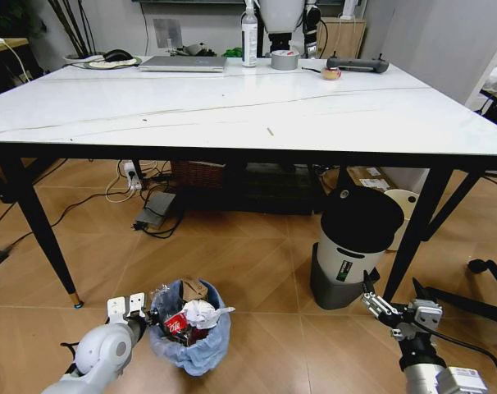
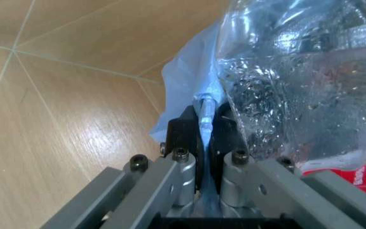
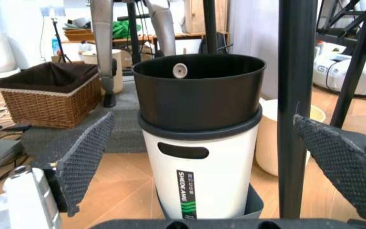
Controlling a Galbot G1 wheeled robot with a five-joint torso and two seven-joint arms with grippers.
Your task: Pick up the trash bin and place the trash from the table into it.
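The trash bin, lined with a crinkled light-blue bag, stands on the wooden floor in front of the table. Inside it lie trash pieces: a red wrapper, crumpled white paper and brown cardboard. My left gripper is at the bin's left rim. In the left wrist view the left gripper is shut on the bag-covered rim, with the red wrapper beside it. My right gripper hovers open low at the right, holding nothing.
A black-and-white cylinder bin stands by the table's right front leg, straight ahead of the right gripper. A laptop, bottle and tape roll sit at the table's far edge. Cables lie underneath.
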